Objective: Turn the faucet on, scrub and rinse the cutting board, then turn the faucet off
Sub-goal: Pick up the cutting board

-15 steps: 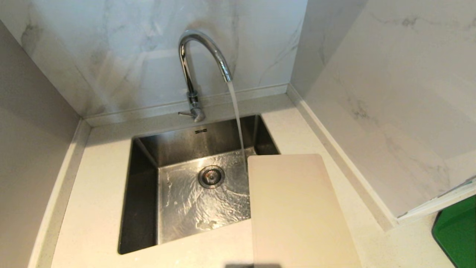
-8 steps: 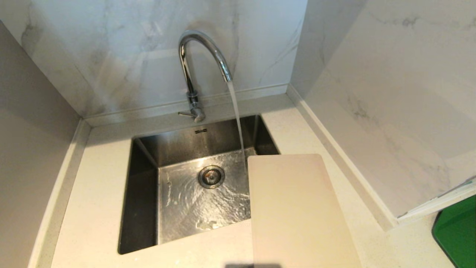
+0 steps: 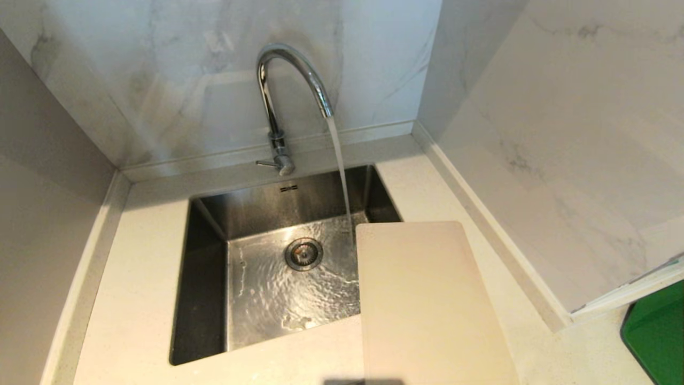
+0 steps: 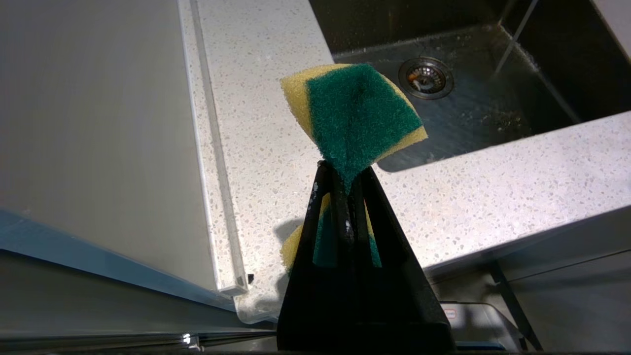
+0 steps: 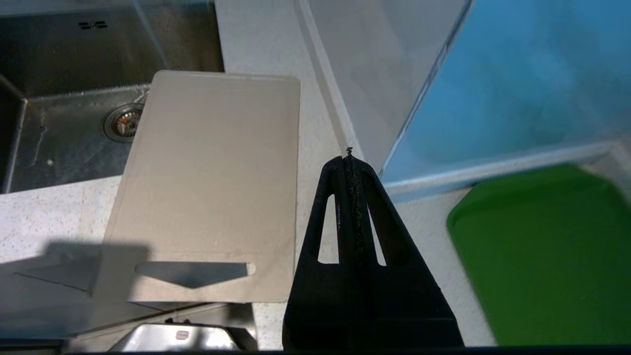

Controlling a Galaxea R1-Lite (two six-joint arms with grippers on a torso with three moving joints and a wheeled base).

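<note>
Pinching a green-and-yellow sponge (image 4: 357,116) between its jaws, the left gripper (image 4: 345,175) is held over the bench (image 4: 256,148) edge; the right gripper (image 5: 349,160) – jaws pressed together, empty – is poised beside the cutting board (image 3: 427,305), which is laid over the sink's (image 3: 203,278) right rim. Farther back, water is poured from the faucet (image 3: 278,96).
</note>
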